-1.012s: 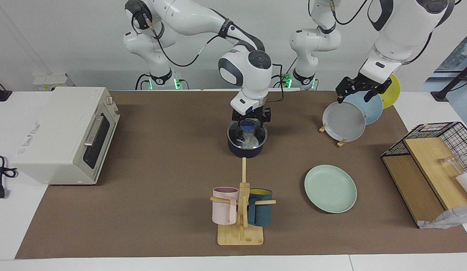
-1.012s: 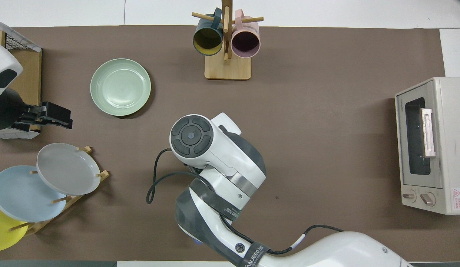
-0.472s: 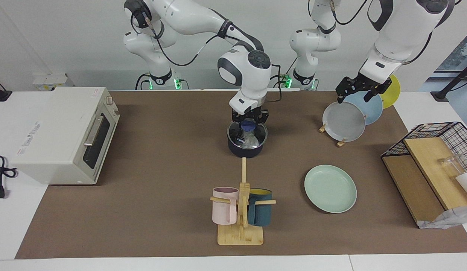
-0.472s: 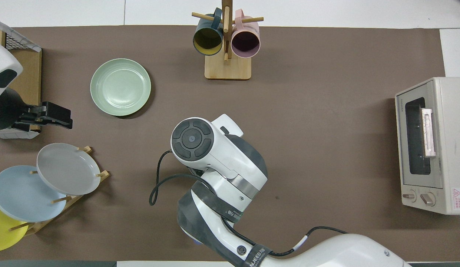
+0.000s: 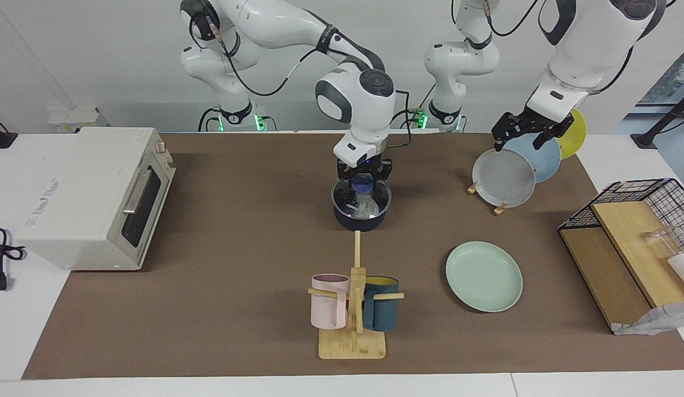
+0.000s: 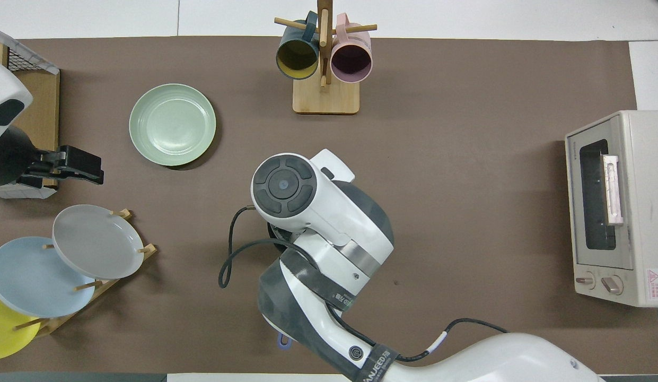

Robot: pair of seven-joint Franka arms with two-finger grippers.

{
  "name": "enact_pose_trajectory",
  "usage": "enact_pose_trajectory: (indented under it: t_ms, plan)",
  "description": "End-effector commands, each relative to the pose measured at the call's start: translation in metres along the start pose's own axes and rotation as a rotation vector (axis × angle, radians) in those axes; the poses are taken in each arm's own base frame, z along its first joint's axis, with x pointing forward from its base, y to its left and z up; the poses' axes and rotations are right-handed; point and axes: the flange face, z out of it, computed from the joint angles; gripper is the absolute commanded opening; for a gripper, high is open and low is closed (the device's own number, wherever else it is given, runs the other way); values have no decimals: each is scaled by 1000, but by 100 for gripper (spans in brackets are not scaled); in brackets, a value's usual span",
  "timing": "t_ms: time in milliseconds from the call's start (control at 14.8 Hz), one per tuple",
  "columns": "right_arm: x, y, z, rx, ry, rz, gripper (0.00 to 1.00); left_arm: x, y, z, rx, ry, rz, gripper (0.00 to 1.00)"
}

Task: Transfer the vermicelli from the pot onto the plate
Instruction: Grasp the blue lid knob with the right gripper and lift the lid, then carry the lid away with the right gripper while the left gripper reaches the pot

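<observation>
The pot [image 5: 361,212] sits mid-desk and serves as the landmark here. A glass lid [image 5: 361,196] with a blue knob [image 5: 364,182] covers it, and a pale tangle of vermicelli [image 5: 366,205] shows through the glass, so the noodles are inside the pot. The right pincer [image 5: 364,177] is straight over the pot, its fingers set on either side of the knob and seemingly closed on it; the lid looks seated on the rim, or barely off it, I cannot tell which. In the overhead view the right arm hides the pot altogether, apart from the blue tip of its handle near the robots' edge.

The plate [image 5: 484,275] lies on the desk [image 5: 237,248] farther from the robots than the pot and toward the left arm's end, well apart from it, and it is bare. A mug stand [image 5: 353,309] is farther from the robots than the pot, roughly in line with it.

The left pincer [image 5: 526,132] waits toward the left arm's end, over the rack of plates [image 5: 504,177], with its fingers spread and holding nothing.

By my reading, the task is at its very beginning: nothing has reached the plate. What is left is taking off the lid and parking it, grasping the noodles, carrying them to the plate and releasing them there.
</observation>
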Motion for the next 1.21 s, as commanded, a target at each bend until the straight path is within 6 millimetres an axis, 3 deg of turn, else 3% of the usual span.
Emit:
enact_pose_trajectory:
  t_ms: [0,202,337,472,607,810,945,1012,1147]
  plan:
    - [30,40,-28,-7,22,-35,61,-4,-3,-3,10,17,-6,100]
    - [51,77,-33,-20,12,-99,61,-3,2,-4,9,25,-3,100]
    - [73,114,-32,-18,12,-134,61,-3,19,-2,6,38,-13,100]
    - [101,169,-25,-11,5,-180,60,-8,65,3,-13,48,-22,100]
    - [119,219,-17,-12,-7,-242,60,-13,121,20,-49,53,-73,100]
    - [129,266,-1,-15,-7,-292,58,-34,201,68,-100,73,-75,100]
    - [142,308,20,1,35,-316,58,-44,252,117,-112,75,-41,100]
    - [146,319,28,7,46,-313,58,-44,272,142,-116,80,-18,100]
    - [143,321,50,13,40,-316,58,-43,296,191,-113,71,11,100]
